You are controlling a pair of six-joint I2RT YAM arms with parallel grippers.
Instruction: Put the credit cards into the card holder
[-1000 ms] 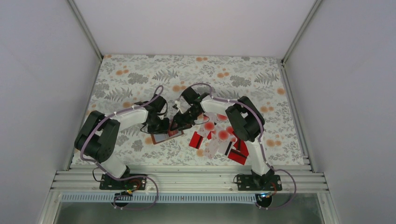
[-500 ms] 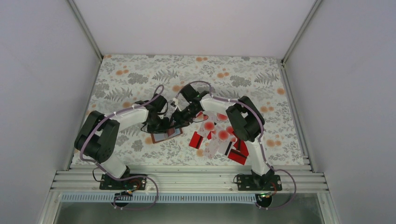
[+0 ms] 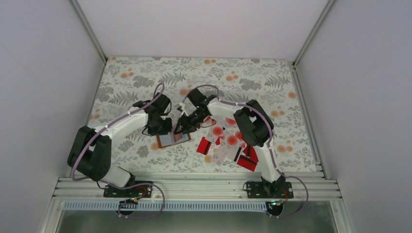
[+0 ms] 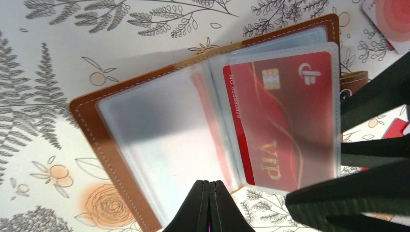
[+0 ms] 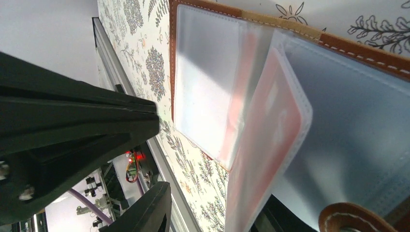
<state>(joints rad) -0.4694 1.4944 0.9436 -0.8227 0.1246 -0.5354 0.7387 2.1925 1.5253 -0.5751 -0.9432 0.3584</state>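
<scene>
**Card holder during loading: overhead and both wrist views.** The card holder [image 4: 92, 133], a brown stitched folder with clear plastic pockets, lies spread open on the floral tablecloth [image 3: 145, 77]. It sits beneath both grippers and to the left of the loose credit cards [image 3: 228, 143].

A red VIP card [image 4: 285, 121] sits almost fully inside a clear sleeve leaf [image 5: 285, 125]. This leaf stands raised off the right half of the holder, while the left pocket [image 4: 154, 130] is empty.

The left gripper [image 4: 209, 186] has its fingers pressed together with nothing between them, tips raised above the holder. It is lifting away from the holder rather than pinning it.

The right gripper [image 5: 159, 154] stands partly open at the free edge of the raised leaf, and the leaf with the card shows between its fingers in its own view. Whether a finger props up the leaf cannot be told. This position suits seating the card or letting go of it.

A white card with red blotches [image 4: 391, 17] lies just beyond the holder's far corner. Judging by the pile, most cards are not yet loaded, and such thin, flat cards on cloth look awkward to lift.
</scene>
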